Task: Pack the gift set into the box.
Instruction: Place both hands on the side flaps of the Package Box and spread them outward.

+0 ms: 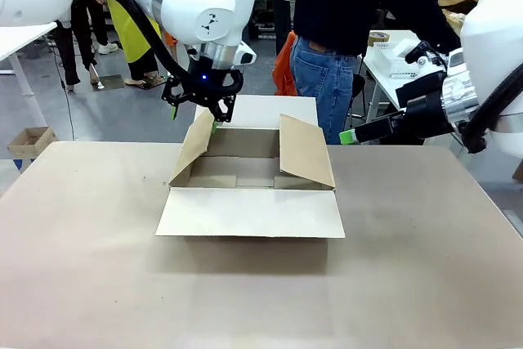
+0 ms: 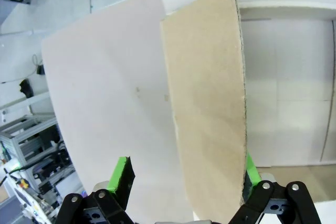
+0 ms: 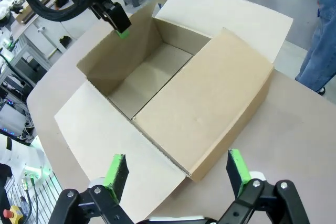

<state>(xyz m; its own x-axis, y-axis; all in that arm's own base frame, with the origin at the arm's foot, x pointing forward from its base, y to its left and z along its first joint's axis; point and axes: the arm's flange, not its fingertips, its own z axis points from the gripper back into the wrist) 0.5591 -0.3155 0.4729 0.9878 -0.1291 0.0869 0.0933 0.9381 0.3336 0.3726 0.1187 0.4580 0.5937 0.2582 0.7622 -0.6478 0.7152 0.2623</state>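
Front view: my left hand (image 1: 194, 120), fingers apart, straddles the left flap (image 1: 193, 149) of the box (image 1: 249, 214), probably to fold it outward; my right hand (image 1: 350, 136) is spread too.

The left gripper (image 1: 194, 118) hung pointing down over the box's (image 1: 249, 212) left flap (image 1: 194, 146), jaws spread (one finger on either side of it). The right gripper (image 1: 350, 136) hovered level just off the box's right side, jaws apart.
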